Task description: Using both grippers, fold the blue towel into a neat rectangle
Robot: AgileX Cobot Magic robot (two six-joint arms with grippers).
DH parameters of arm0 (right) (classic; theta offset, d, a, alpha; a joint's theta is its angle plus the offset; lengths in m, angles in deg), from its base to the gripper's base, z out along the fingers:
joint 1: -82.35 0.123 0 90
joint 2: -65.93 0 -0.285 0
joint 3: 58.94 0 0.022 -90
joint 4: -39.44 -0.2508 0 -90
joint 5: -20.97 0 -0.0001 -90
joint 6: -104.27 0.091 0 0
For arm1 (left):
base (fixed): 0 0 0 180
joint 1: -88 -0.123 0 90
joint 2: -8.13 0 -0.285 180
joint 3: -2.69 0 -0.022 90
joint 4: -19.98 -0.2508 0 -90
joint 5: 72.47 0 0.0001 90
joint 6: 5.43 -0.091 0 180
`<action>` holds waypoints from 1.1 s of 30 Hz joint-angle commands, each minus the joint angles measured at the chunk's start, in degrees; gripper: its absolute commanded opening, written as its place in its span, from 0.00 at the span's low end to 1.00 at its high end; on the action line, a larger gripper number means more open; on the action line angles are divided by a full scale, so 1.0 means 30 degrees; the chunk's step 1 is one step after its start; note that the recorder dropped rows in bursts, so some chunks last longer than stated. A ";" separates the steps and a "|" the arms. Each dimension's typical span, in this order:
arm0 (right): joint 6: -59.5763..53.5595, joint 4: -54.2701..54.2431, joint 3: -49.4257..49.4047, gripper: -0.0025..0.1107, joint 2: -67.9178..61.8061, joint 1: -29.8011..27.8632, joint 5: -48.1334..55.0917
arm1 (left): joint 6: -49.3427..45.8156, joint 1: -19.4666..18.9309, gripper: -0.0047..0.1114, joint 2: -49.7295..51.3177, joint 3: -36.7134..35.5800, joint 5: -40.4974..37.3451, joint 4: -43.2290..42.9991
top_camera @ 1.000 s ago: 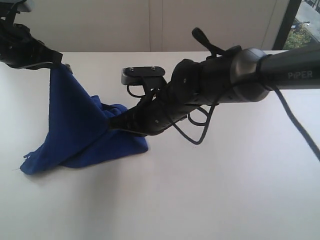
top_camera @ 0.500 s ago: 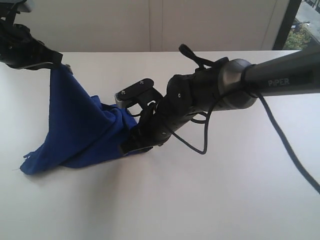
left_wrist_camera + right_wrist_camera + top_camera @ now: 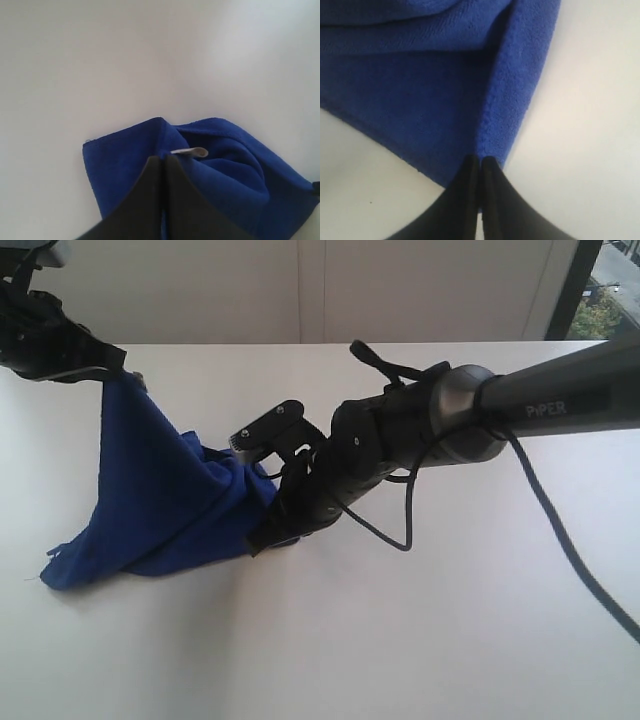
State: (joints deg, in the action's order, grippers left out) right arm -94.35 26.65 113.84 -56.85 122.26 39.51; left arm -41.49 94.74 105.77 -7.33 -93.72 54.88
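The blue towel (image 3: pixel 150 495) hangs like a tent over the left of the white table (image 3: pixel 420 640). My left gripper (image 3: pixel 112 368) holds its top corner high, shut on the cloth. In the left wrist view the black jaws (image 3: pixel 162 159) are closed on the blue towel (image 3: pixel 230 175), beside the small white tag (image 3: pixel 192 151). My right gripper (image 3: pixel 263 538) reaches across the middle to the towel's lower right edge, low near the table. In the right wrist view its jaws (image 3: pixel 479 161) are pressed together on the hem of the blue towel (image 3: pixel 420 85).
The right arm (image 3: pixel 520 405) spans the table from the right, with a black cable (image 3: pixel 400 535) looping below it. A pale wall (image 3: pixel 300 290) closes the back, and a window strip (image 3: pixel 600 290) shows at the far right.
The right gripper swung down and toward the table's front, from the towel's middle folds to its lower right edge. The left gripper and the raised corner stayed put.
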 commanded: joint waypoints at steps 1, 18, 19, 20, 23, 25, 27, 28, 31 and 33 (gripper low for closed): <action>0.0468 0.0512 -0.0040 0.02 0.0254 -0.0147 0.0036 | -0.0049 -0.0054 0.04 -0.0068 -0.0137 -0.0390 0.0204; 0.3345 0.4634 -0.0040 0.02 1.1103 -0.5300 0.7815 | 0.0067 -0.2255 0.04 -0.5425 -0.0137 -0.6627 -0.0431; 0.3345 0.4878 -0.0040 0.02 1.2082 -0.5300 0.8305 | 0.0097 -0.2486 0.04 -0.6213 -0.0137 -0.7529 -0.0996; 0.3345 0.5044 -0.0040 0.02 1.2567 -0.5300 0.8606 | 0.0159 -0.2671 0.04 -0.6606 -0.0137 -0.7938 -0.1308; 0.3345 0.5549 -0.0040 0.02 1.4446 -0.5300 0.9955 | 0.1171 -0.2923 0.04 -0.8050 -0.0137 -0.9223 -0.2672; 0.3345 0.5815 -0.0040 0.02 1.5748 -0.5300 1.1228 | 0.2325 -0.2967 0.04 -0.9178 -0.0137 -1.0090 -0.4336; 0.3345 0.5857 -0.0040 0.02 1.7155 -0.5300 1.2489 | 0.3534 -0.2967 0.04 -1.0377 -0.0137 -1.1045 -0.6156; 0.3345 0.5857 -0.0040 0.02 1.7748 -0.5300 1.3013 | 0.4209 -0.2967 0.04 -1.1040 -0.0137 -1.1548 -0.7025; 0.3345 0.5857 -0.0040 0.02 2.0497 -0.5300 1.4114 | 0.6277 -0.2967 0.04 -1.3272 -0.0137 -1.2400 -0.9298; 0.3345 0.5951 -0.0040 0.02 2.2325 -0.5300 1.4295 | 0.7500 -0.2967 0.04 -1.4922 -0.0137 -1.2183 -1.0153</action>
State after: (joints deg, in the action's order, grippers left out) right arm -84.70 43.47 113.84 4.09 106.95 80.95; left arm -23.82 86.07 65.94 -7.33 -129.34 27.06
